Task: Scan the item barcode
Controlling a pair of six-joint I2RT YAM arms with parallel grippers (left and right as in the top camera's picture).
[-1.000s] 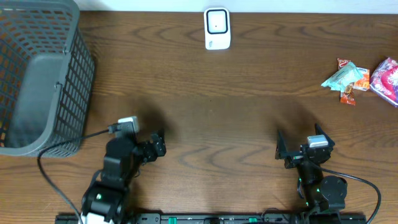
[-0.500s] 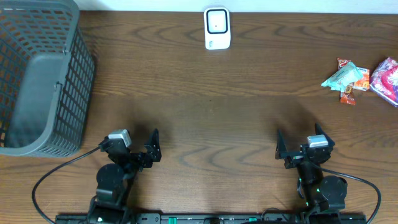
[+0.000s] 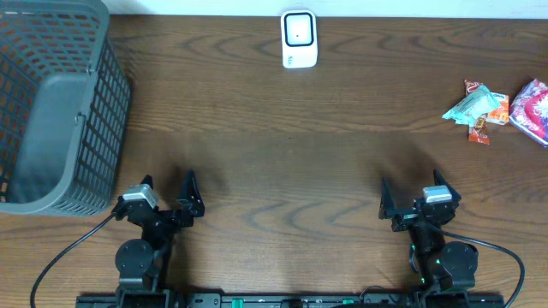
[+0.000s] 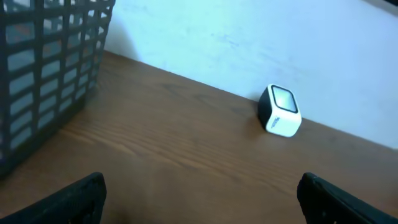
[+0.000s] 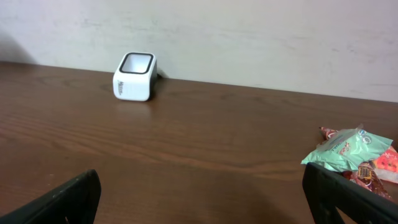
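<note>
Both sets of jaws are seen spread wide and empty, nothing gripped: the left jaws raised well above the near part of the brown wooden table [image 3: 282, 154], near the grey plastic mesh basket [image 3: 51, 103], the right jaws at the near right. The items are found in a small heap at the far right of the table, well apart from both arms: a mint-green crinkly foil packet [image 3: 473, 104], a pink printed pouch [image 3: 533, 107] just beside it, and small red-orange wrappers [image 3: 479, 131] lying against the green packet's near side. The white box-shaped barcode scanner [image 3: 299, 38] is set at the far edge, about centre, with its dark-rimmed window on the top face. The packets are judged light, soft and easily crumpled, with film that is likely slippery, so a firm squeeze is not advised. A pinch on a flat sealed end of the green packet, the one lying most clear in the right wrist view, is judged best, and the right jaws are nearest. No barcode can be made out, so the packet may need to be turned over the scanner. The neighbouring wrappers could be dragged along.
</note>
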